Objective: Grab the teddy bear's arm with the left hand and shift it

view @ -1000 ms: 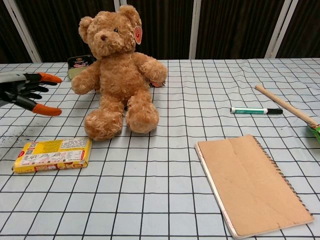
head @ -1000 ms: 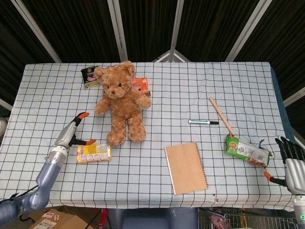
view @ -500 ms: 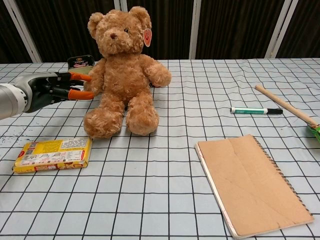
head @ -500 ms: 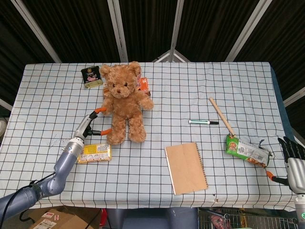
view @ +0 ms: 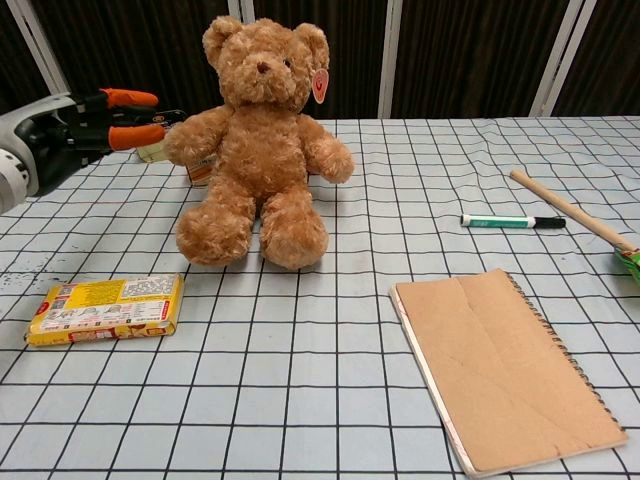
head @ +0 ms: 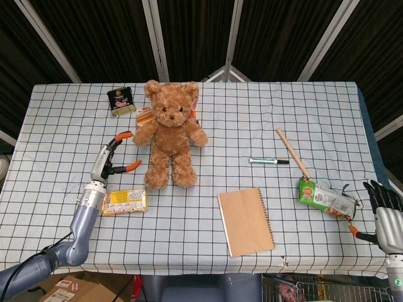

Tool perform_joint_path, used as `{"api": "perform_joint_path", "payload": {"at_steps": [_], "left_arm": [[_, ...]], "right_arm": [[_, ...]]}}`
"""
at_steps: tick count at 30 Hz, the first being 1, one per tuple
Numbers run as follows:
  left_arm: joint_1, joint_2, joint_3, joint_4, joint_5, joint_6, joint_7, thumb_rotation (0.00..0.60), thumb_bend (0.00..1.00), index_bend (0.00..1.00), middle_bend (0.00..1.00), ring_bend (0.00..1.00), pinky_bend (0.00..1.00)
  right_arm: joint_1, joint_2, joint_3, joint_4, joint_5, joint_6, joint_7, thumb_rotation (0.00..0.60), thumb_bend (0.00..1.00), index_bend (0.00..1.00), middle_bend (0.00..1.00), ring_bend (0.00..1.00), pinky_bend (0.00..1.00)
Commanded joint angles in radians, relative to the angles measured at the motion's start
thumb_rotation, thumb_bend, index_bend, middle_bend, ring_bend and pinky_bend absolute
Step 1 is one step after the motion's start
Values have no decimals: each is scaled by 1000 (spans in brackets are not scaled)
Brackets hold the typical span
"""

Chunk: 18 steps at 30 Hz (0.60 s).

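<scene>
The brown teddy bear (head: 169,133) (view: 262,140) sits upright at the back left of the checkered table. Its arm (head: 141,137) (view: 190,135) on the left side of the view sticks out toward my left hand (head: 112,156) (view: 70,135). That hand hovers just left of the arm, its orange-tipped fingers (head: 125,134) spread with nothing between them. The nearest fingertip is close to the paw; contact is not clear. My right hand (head: 383,212) hangs off the table's front right corner, fingers apart and holding nothing.
A yellow packet (head: 124,202) (view: 105,308) lies in front of my left hand. A dark tin (head: 120,100) and an orange packet (head: 192,111) sit behind the bear. A brown notebook (head: 245,221), a marker (head: 269,161), a wooden stick (head: 292,152) and a green snack bag (head: 324,198) lie to the right.
The bear has slid to the right and turned to face forward. My left hand reached in to its arm half a second ago and has now drawn back slightly to the left.
</scene>
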Motion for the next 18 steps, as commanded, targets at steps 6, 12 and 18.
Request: {"api": "perform_joint_path", "payload": {"at_steps": [6,12,18], "left_arm": [[-5,-25,-29,49,-42,37,-15,600,244,252,114,0,0],[-64,-53,-89,92,-155,-6,33,600,244,246,123,0,0],[-133,-79,-142,140,-270,-51,95,600,268,249,189,0,0]], "right_arm": [[4,-1,0,-6,9,-9,-11,600,171,0,0,0,0],[10,-4,2,-3,16,-19,-13,600,172,0,0,0,0],[16,-6,4,2,17,-28,-11,600,171,0,0,0,0]]}}
